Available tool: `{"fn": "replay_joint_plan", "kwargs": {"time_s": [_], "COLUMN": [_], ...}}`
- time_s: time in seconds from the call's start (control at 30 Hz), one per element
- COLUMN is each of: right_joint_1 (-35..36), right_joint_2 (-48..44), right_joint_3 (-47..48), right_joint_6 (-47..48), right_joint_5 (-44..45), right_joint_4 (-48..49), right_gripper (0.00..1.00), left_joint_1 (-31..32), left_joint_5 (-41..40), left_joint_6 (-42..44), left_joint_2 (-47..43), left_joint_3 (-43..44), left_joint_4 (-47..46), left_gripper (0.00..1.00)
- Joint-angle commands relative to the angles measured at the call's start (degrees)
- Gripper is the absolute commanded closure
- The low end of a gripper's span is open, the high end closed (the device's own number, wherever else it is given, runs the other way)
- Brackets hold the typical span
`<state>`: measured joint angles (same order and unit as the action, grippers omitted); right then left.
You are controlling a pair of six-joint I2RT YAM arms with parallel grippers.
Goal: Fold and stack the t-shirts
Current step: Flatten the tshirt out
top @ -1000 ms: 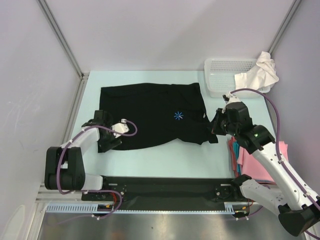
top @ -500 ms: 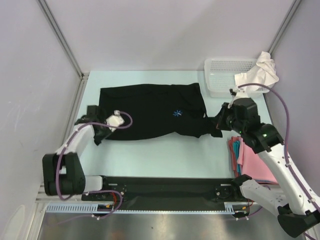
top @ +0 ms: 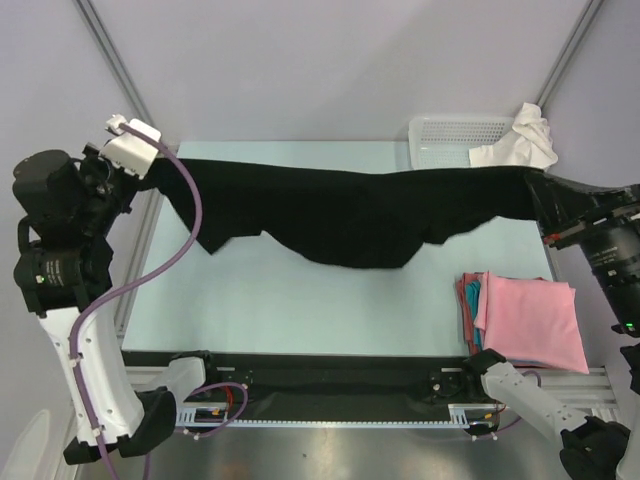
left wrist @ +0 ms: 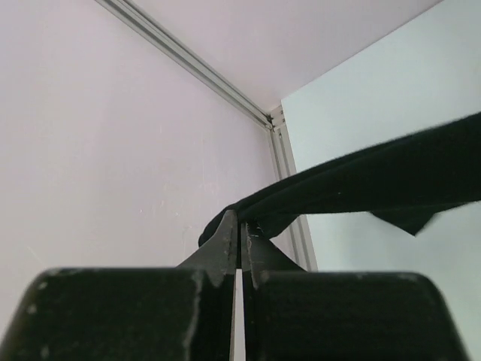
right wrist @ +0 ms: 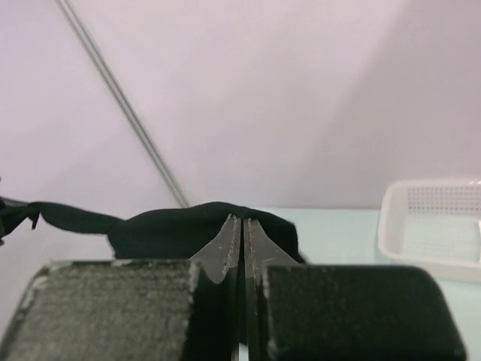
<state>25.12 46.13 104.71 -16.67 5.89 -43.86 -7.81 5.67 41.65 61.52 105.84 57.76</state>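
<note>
The black t-shirt [top: 350,215] hangs stretched in the air across the table, sagging in the middle. My left gripper [top: 150,170] is raised at the far left, shut on the shirt's left end [left wrist: 316,188]. High at the far right, my right gripper [top: 535,188] is shut on the other end [right wrist: 188,226]. A folded pink t-shirt [top: 530,320] lies on top of a stack at the near right, with red and teal edges showing under it. A white t-shirt [top: 520,145] is draped over the basket's right corner.
A white mesh basket [top: 450,135] stands at the back right of the pale table [top: 300,310]; it also shows in the right wrist view as the basket [right wrist: 432,226]. Enclosure walls and a metal post [top: 120,80] close in the left side.
Both arms have risen and spread apart, lifting the black t-shirt off the table and pulling it taut. The left gripper closed on its edge during this time.
</note>
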Motion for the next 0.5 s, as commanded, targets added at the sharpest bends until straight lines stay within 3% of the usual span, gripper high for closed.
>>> {"fn": "replay_joint_plan", "kwargs": {"time_s": [0.0,0.23,0.47], "right_joint_1": [-0.1,-2.2,-11.1], "right_joint_2": [6.1,24.2,48.9], "right_joint_3": [0.8,4.7,26.4], "right_joint_6": [3.8,9.3,4.6], "right_joint_5": [4.9,0.5,-11.6], "right_joint_4": [3.0,15.5,20.3], "right_gripper": [1.00,1.00,1.00], "left_joint_1": [-0.7,-0.7,-0.7], "left_joint_5": [-3.7,-5.5,-12.8], "left_joint_6": [-1.7,-3.2,-7.7], "left_joint_2": [5.2,14.6,32.9], "left_joint_3": [2.3,2.2,21.9], "left_joint_4": [3.3,-7.7,-11.7], "left_gripper": [1.00,1.00,1.00]}}
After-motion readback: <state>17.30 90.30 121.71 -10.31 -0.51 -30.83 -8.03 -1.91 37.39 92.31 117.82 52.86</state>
